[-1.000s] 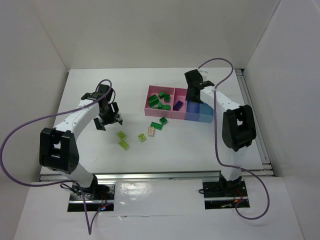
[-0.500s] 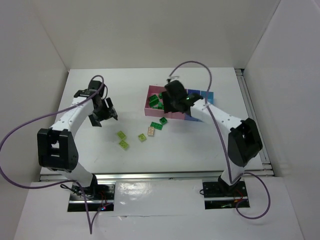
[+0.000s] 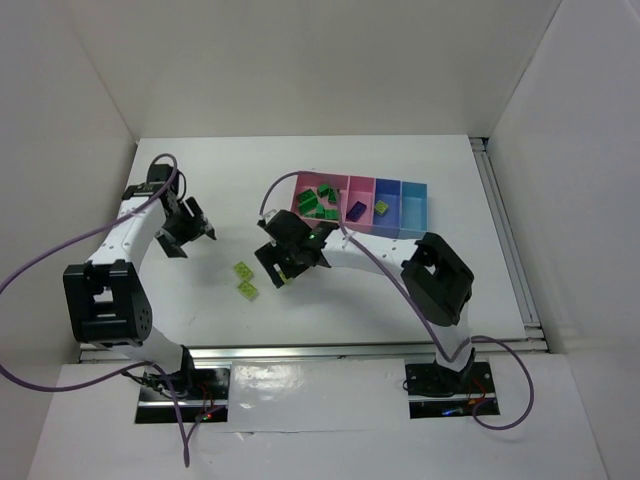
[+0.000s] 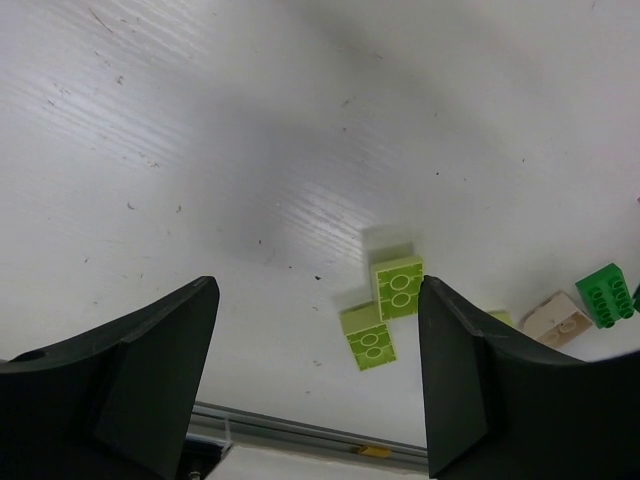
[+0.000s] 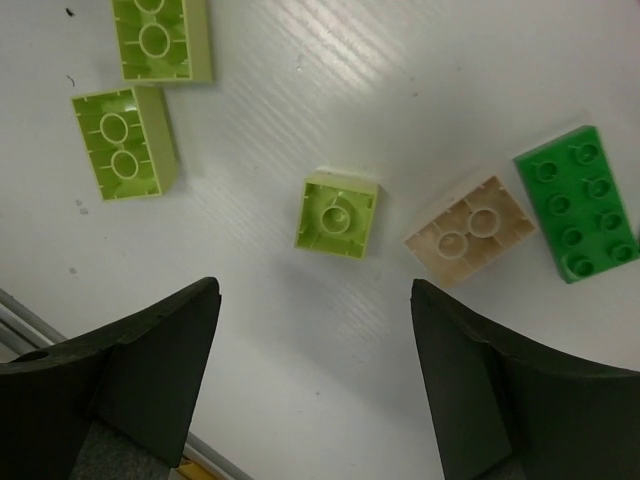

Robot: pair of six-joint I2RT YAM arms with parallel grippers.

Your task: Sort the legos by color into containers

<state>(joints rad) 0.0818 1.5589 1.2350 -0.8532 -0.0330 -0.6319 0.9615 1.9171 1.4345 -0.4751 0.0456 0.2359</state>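
right claw (image 5: 312,310): wide open, empty, over lime brick (image 5: 337,214), likely lining up a grasp | left claw (image 4: 318,320): open, empty, 9 o'clock on tabletop (image 3: 250,170), giving room

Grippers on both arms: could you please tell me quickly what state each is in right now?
Left gripper: open, holding nothing.
Right gripper: open, holding nothing, over a small square yellow-green plastic brick.

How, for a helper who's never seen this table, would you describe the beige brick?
Start at the row of bins; loose bricks lie on its near side. The beige brick sits between a dark green brick and a small yellow-green brick: the only tan one.
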